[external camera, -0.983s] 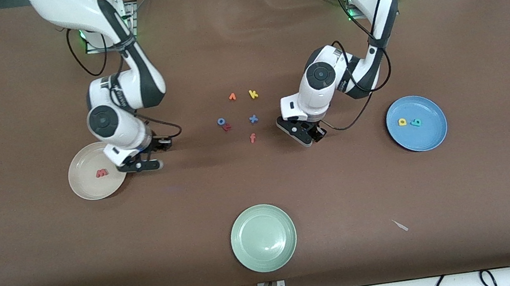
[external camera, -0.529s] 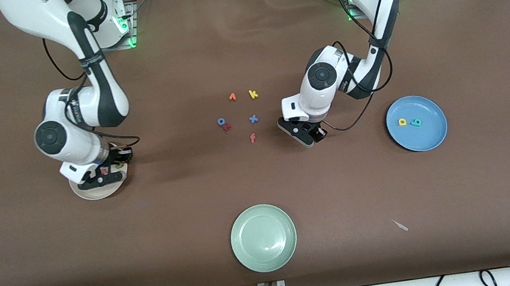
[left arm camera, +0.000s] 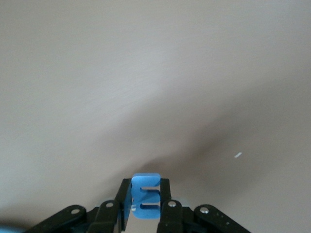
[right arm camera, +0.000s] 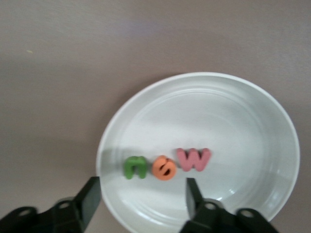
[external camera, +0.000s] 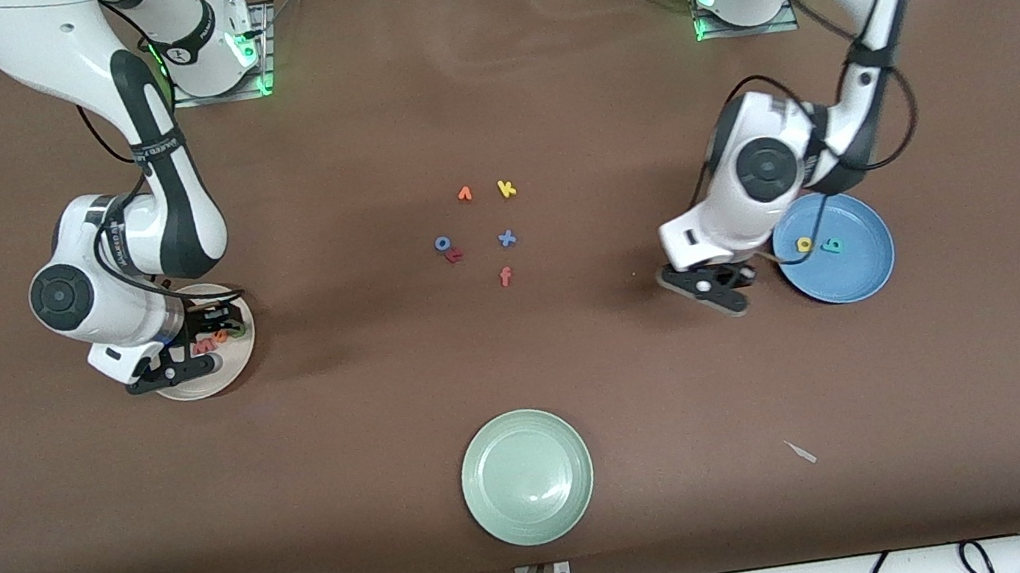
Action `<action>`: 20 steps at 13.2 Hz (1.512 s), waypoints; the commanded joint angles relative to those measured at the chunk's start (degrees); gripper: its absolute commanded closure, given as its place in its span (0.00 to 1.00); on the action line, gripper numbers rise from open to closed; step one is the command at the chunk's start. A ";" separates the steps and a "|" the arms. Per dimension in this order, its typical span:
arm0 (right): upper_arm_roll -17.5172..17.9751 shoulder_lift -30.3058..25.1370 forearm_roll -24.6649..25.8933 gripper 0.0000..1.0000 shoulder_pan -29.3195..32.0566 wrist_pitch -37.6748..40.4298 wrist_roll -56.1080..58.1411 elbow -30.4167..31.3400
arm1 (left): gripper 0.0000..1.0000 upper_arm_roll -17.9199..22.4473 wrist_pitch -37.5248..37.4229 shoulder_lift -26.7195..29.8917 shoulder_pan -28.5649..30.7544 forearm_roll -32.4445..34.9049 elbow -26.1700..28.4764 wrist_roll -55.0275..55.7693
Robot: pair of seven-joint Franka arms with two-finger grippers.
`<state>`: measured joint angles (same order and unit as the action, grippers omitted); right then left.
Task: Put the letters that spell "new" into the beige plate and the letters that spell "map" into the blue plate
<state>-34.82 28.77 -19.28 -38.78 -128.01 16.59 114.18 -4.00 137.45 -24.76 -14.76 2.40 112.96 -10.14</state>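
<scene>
The beige plate (external camera: pixel 230 372) (right arm camera: pixel 243 111) holds the green "n" (right arm camera: pixel 134 167), orange "e" (right arm camera: pixel 164 168) and salmon "w" (right arm camera: pixel 194 159) in a row. My right gripper (external camera: pixel 211 326) (right arm camera: pixel 142 199) hangs open just above that plate, its fingers apart and holding nothing. The blue plate (external camera: pixel 862 274) carries the yellow "p" (external camera: pixel 804 244) and teal "a" (external camera: pixel 832 245). My left gripper (external camera: pixel 721 280) (left arm camera: pixel 146 204) is over bare table beside the blue plate, shut on the light-blue "m" (left arm camera: pixel 146 194).
Loose letters lie mid-table: orange "v" (external camera: pixel 464 194), yellow "k" (external camera: pixel 507 189), blue "o" (external camera: pixel 442 244), a red letter (external camera: pixel 455 255), a blue cross-shaped letter (external camera: pixel 507 238), red-orange "f" (external camera: pixel 505 276). A pale green plate (external camera: pixel 526 476) sits near the front edge, a white scrap (external camera: pixel 801 451) beside it.
My right gripper moved over the beige plate and opened; "n" and "e" now lie beside the "w". My left arm swung from the middle letters toward the blue plate, holding the "m".
</scene>
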 commanded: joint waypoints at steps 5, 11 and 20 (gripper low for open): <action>-0.24 -0.29 2.29 0.00 -0.77 29.88 -11.04 -20.01 | 0.95 -1.10 -3.76 7.10 20.80 1.73 7.18 -19.97; 0.19 -1.25 7.75 0.00 -2.09 44.60 -14.04 -32.35 | 0.46 -0.83 -3.68 5.16 24.87 1.73 8.77 -21.77; 31.92 -20.75 22.09 0.00 25.49 40.39 -14.57 -24.54 | 0.00 -1.18 -5.78 20.51 23.91 1.73 16.94 -20.89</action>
<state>-6.29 14.25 1.64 -17.47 -85.49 2.20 84.09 -4.51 133.57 -14.05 9.41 2.50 124.94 -31.81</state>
